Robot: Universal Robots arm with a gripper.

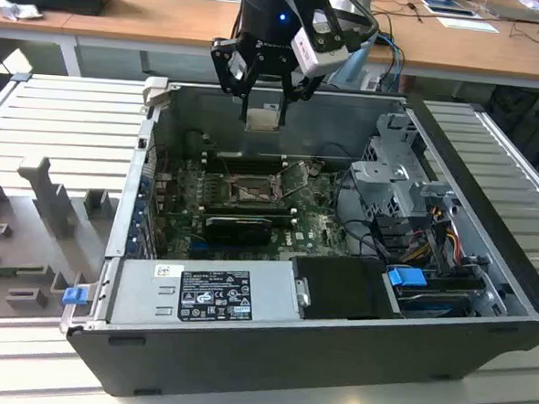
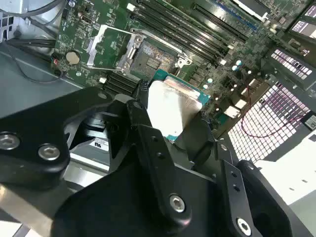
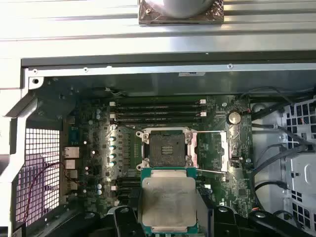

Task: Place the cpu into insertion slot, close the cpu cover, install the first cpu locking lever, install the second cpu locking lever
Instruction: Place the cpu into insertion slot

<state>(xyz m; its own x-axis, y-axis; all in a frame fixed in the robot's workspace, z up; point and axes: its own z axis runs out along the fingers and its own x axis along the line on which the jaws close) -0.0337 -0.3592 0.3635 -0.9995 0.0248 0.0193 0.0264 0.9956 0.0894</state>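
Black gripper [image 2: 170,116] clamped on the cpu [image 3: 168,200], above the bare insertion slot [image 3: 168,148], cpu cover [image 3: 212,150] seemingly open beside it.

The room was evenly lit from overhead, and the ribbed metal table [image 1: 64,116] came out pale, nearly washed white. Inside the computer case [image 1: 287,359] it was much dimmer, with the motherboard [image 1: 314,225] sitting in the shadow of the walls. A small blue light [image 1: 282,20] glowed on the arm. In the second wrist view the gripper [image 2: 170,118], close to the lens, was a dark, soft-edged mass, while the cpu [image 2: 170,103] caught a whitish glare on its top. The perforated panel [image 2: 276,118] was blown out to a pinkish glow in both wrist views.
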